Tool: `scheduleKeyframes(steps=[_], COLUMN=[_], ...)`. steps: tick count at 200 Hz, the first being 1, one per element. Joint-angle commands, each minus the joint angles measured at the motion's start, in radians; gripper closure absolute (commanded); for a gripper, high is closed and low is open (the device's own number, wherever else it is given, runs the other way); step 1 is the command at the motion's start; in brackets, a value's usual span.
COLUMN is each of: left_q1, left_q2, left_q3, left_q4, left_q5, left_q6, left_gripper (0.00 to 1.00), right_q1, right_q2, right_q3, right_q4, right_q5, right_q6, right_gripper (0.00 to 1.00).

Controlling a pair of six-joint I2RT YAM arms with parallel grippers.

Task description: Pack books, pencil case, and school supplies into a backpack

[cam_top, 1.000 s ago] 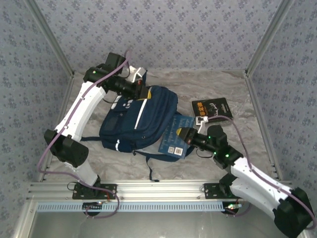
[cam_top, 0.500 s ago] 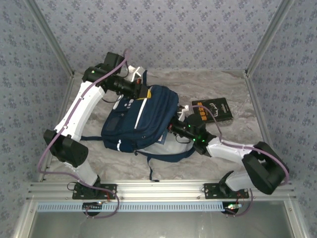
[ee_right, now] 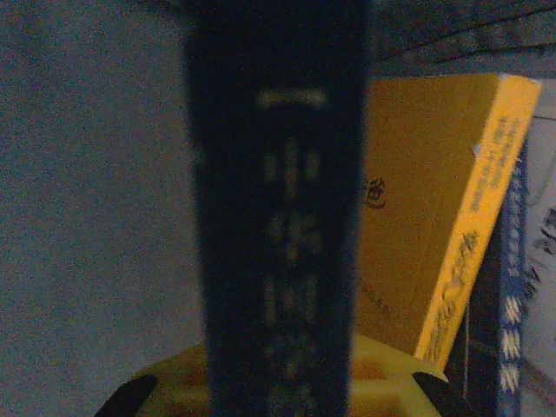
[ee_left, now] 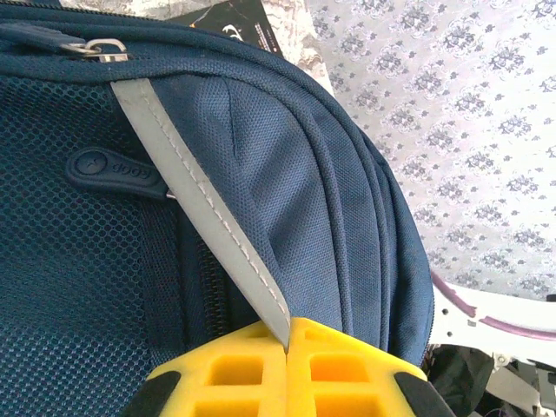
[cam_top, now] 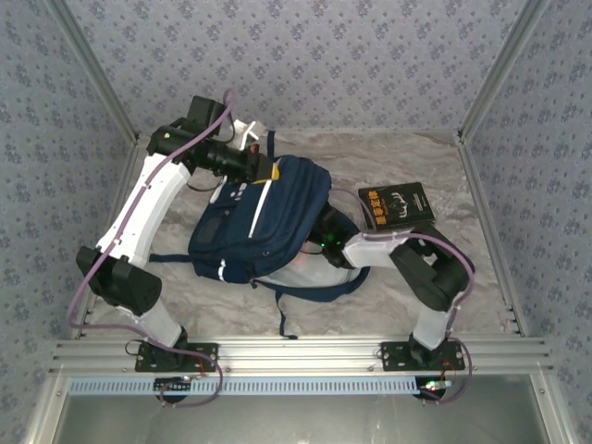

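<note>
The left gripper (ee_left: 287, 347) has its jaws pressed together on the reflective stripe (ee_left: 204, 217) of the backpack (ee_left: 321, 191). In the backpack's dim interior, the right gripper (ee_right: 278, 382) pinches the dark blue book (ee_right: 278, 217) upright between its jaws. The orange book (ee_right: 426, 208) stands just beside it. The black book (cam_top: 396, 205) lies on the table (cam_top: 388, 157).

The bench (cam_top: 407, 157), covered in a pale, marbled grey-white sheet, carries a big navy backpack (cam_top: 264, 227) lying at centre left of the frame. A black book (cam_top: 398, 205) with yellow lettering lies flat right of centre, near the backpack.
</note>
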Motion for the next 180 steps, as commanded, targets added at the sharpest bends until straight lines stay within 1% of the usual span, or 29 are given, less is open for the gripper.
scheduleKeyframes(steps=[1, 5, 16, 39, 53, 62, 67, 82, 95, 149, 167, 180], left_q1=[0.004, 0.005, 0.007, 0.01, 0.021, 0.031, 0.037, 0.051, 0.056, 0.09, 0.105, 0.115], left_q2=[-0.09, -0.09, -0.09, -0.087, -0.088, -0.092, -0.094, -0.099, -0.101, -0.107, -0.118, -0.126], left_q3=[0.019, 0.017, 0.014, 0.012, 0.011, 0.009, 0.004, -0.007, -0.012, -0.029, -0.044, -0.059], left_q4=[0.125, 0.125, 0.128, 0.135, 0.141, 0.148, 0.154, 0.17, 0.175, 0.188, 0.193, 0.201], left_q5=[0.137, 0.138, 0.141, 0.143, 0.144, 0.146, 0.148, 0.157, 0.156, 0.141, 0.13, 0.129], left_q6=[-0.009, -0.011, -0.013, -0.019, -0.027, -0.035, -0.039, -0.052, -0.058, -0.08, -0.085, -0.088], left_gripper=[1.0, 1.0, 1.0, 1.0, 1.0, 1.0, 1.0, 1.0, 1.0, 1.0, 1.0, 1.0], right_q1=[0.024, 0.031, 0.049, 0.091, 0.106, 0.108, 0.106, 0.098, 0.091, 0.067, 0.059, 0.047], right_q2=[0.051, 0.06, 0.081, 0.102, 0.092, 0.076, 0.063, 0.03, 0.008, -0.076, -0.112, -0.133], right_q3=[0.079, 0.088, 0.122, 0.222, 0.25, 0.245, 0.236, 0.203, 0.185, 0.091, 0.042, 0.012], right_q4=[-0.007, -0.012, -0.044, -0.205, -0.273, -0.305, -0.326, -0.339, -0.356, -0.376, -0.318, -0.267], right_q5=[0.056, 0.06, 0.068, 0.085, 0.103, 0.115, 0.122, 0.142, 0.138, 0.126, 0.112, 0.073], right_q6=[0.004, 0.002, -0.018, -0.102, -0.147, -0.161, -0.168, -0.179, -0.19, -0.214, -0.229, -0.246], right_gripper=[1.0, 0.99, 0.9, 0.7, 0.59, 0.47, 0.38, 0.24, 0.22, 0.17, 0.18, 0.18])
